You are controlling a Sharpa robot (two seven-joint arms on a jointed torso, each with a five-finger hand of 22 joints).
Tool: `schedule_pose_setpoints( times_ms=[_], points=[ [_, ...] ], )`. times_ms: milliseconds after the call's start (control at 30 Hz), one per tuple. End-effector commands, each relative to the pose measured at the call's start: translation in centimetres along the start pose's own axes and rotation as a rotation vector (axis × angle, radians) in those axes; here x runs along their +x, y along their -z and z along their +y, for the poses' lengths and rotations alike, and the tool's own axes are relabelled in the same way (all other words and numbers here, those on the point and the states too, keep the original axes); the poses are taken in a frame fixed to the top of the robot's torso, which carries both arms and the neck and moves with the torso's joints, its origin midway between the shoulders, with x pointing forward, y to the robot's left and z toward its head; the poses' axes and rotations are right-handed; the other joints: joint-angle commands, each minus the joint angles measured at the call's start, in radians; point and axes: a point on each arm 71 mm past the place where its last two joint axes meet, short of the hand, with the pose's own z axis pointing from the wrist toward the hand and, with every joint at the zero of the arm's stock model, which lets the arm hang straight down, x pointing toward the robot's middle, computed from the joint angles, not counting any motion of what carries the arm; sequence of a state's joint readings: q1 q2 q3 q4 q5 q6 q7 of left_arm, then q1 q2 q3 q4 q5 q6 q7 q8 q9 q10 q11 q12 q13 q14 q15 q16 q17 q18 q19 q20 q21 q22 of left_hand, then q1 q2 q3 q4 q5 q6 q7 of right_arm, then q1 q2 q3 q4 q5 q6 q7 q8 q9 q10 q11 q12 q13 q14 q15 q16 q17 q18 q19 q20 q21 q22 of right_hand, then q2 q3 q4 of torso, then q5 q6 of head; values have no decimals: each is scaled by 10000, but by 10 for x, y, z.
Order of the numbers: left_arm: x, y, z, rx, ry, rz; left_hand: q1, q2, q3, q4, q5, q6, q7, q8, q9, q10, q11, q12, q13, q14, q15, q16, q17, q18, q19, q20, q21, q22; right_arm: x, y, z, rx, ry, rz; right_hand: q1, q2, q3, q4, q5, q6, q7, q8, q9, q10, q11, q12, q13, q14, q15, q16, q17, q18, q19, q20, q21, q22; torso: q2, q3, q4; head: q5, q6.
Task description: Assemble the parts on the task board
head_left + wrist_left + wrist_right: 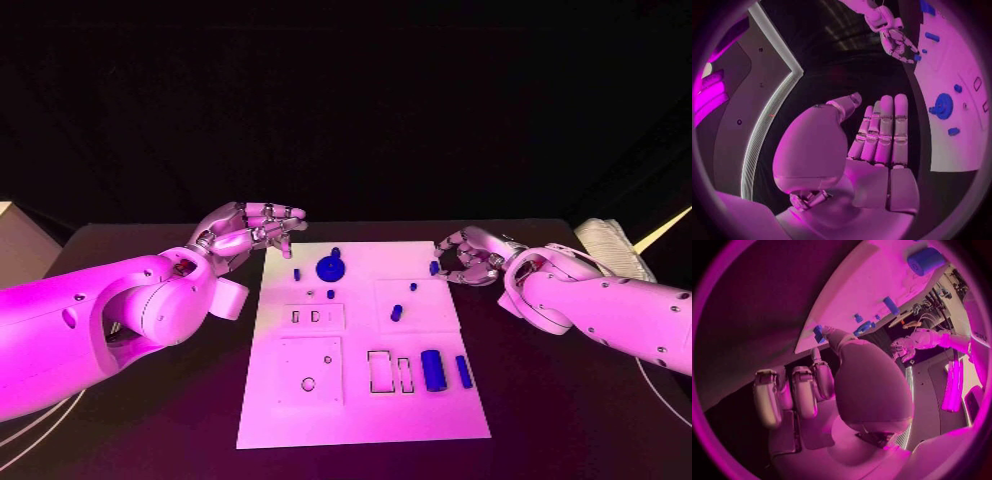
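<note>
Nearest us, blue cylinders [433,371] are lying loose on the task board [361,405]. Left hand [248,233] is hovering empty, fingers apart; right hand [469,258] is touching a small peg [434,267], maybe about to grip it at the edge.

White task board [361,400], blue parts [330,268], black table [548,420], silver robot hand [254,230]

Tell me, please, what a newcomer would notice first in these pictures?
First the white board in the middle of the black table, with small blue parts on it; the round blue disc near its far end stands out. Then the two silver hands: the left hand at the board's far left corner, the right hand at its far right edge beside a blue peg.
</note>
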State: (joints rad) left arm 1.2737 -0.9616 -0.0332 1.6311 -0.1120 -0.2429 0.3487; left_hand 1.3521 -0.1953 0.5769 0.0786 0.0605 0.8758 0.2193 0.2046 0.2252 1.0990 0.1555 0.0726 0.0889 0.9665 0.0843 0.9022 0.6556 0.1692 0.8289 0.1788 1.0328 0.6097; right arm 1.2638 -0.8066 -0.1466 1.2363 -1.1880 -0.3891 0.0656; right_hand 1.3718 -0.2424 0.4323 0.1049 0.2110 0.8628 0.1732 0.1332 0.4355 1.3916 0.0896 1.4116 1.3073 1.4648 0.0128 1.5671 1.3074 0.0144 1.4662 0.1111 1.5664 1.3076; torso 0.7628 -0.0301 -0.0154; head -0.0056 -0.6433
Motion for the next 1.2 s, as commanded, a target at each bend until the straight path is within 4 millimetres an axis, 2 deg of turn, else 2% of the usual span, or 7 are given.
schedule_pose_setpoints(
  times_ms=[33,267,400,767,1200],
  points=[
    [3,0,-1,144,38,231,92,28,38,-34,23,-68,8,-59,10,-83,-20,59,14,-62,-10,-52,-10,150,-62,20,44,9,2,-1,-1,53,295,249,67,75,91,-20,43,57,6,-9,-11,14,7,-13,986,1060,44,37,2634,-144,1046,91,44,2632,-1,-11,18,-21,-13],
    [2,-1,-1,139,37,234,92,28,38,-34,23,-68,8,-59,10,-83,-20,59,14,-62,-10,-52,-10,150,-62,20,44,9,5,-3,-1,61,404,291,121,149,203,-71,-21,167,-10,37,-12,54,-8,17,1016,1060,33,37,2634,-144,1046,87,44,2632,-7,2,-4,56,1],
    [2,-1,-1,138,39,241,92,31,44,-40,21,-68,10,-54,18,-86,-18,68,18,-68,-8,-55,-23,150,-76,23,52,10,6,-4,0,47,421,278,95,175,261,-77,-57,292,-36,96,-4,85,-28,40,1038,1060,18,37,2634,-144,1046,77,44,2632,-9,-2,9,57,-46],
    [2,-1,-1,131,38,239,92,31,44,-40,21,-68,10,-54,18,-86,-18,68,18,-68,-8,-55,-23,150,-76,23,52,10,7,-7,3,11,431,285,59,192,294,-70,-72,359,-53,129,-3,95,-42,46,1044,1060,6,37,2634,-144,1046,68,44,2632,-2,4,-7,51,-25],
    [2,-1,-1,129,39,245,92,31,44,-40,21,-68,10,-54,18,-86,-18,68,18,-68,-8,-55,-23,150,-76,23,52,10,11,-10,5,-28,407,381,-15,226,333,-40,-115,438,-80,166,-5,147,-64,86,1083,1060,-14,37,2634,-144,1046,52,44,2632,5,13,4,61,-39]
  ],
)
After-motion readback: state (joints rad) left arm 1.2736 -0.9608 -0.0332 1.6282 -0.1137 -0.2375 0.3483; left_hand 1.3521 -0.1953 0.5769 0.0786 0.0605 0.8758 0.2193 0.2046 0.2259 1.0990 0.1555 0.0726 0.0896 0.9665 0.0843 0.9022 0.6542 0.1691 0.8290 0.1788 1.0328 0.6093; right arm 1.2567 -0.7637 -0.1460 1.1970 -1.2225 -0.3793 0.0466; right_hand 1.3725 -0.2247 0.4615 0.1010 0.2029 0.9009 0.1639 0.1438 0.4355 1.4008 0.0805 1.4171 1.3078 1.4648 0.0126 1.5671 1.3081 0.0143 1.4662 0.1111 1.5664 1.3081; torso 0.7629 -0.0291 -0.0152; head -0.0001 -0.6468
